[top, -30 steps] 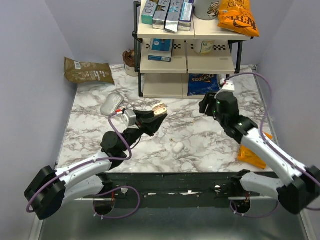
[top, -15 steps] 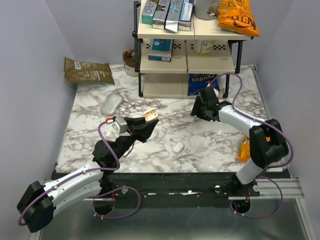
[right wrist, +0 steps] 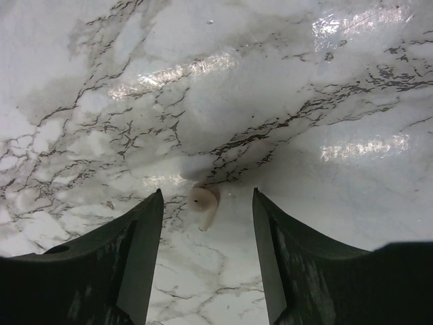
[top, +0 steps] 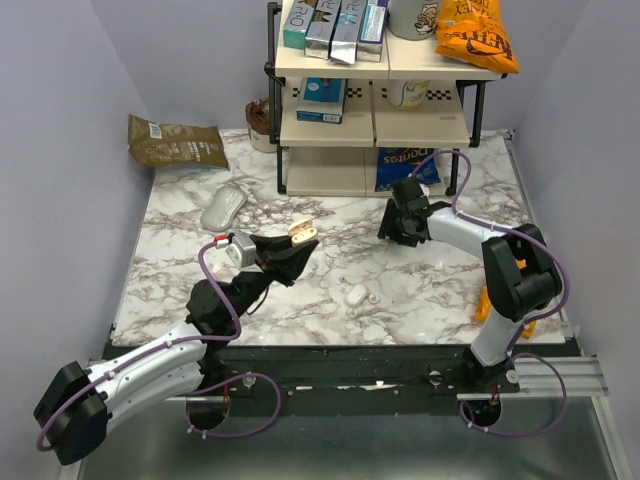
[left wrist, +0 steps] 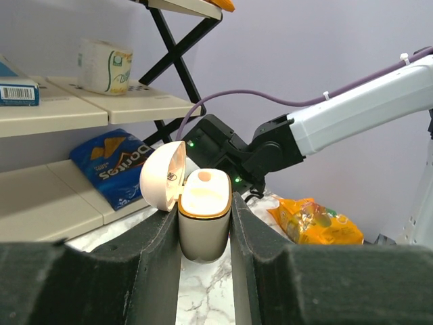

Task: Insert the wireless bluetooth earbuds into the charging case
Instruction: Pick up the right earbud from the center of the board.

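A shelf rack at 12 o'clock, a mouse at 10. Left gripper, raised, pinches the open charging case near centre. Right gripper, spread, points down, straddling the earbud at 2 o'clock.

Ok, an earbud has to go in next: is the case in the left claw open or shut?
Open. The charging case, clamped upright in the left claw, has its lid swung back, showing the orange-rimmed inside.
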